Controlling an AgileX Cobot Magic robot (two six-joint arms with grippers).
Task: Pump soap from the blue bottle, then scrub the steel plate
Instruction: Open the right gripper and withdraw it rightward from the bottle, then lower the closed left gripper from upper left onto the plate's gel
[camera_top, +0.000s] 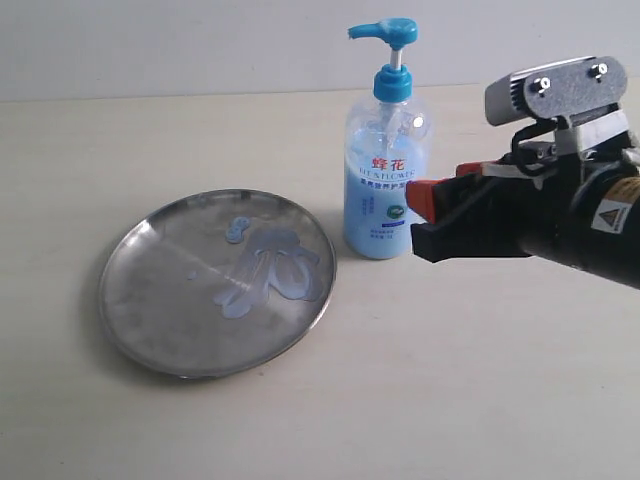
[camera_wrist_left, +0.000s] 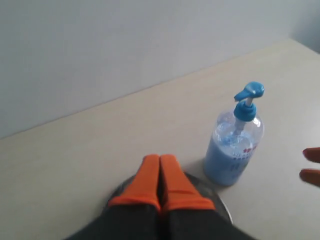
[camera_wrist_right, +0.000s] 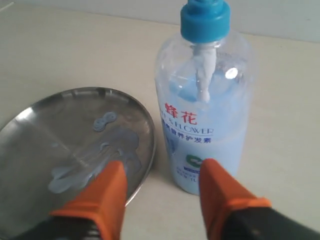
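At centre of the exterior view, the blue bottle (camera_top: 388, 160) stands upright, just left of my right gripper (camera_top: 421, 221), which is open and empty. Lower left lies the steel plate (camera_top: 160, 290) with soap (camera_top: 275, 265), nearer, I judge, to my closed left gripper (camera_wrist_left: 159, 162).

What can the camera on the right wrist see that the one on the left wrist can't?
Only the right wrist view shows the soap smeared across the steel plate, and the red characters on the label of the blue bottle. Only the left wrist view shows the left gripper, its orange fingers pressed together, and the blue pump spout. Both show that bottle standing upright on the table.
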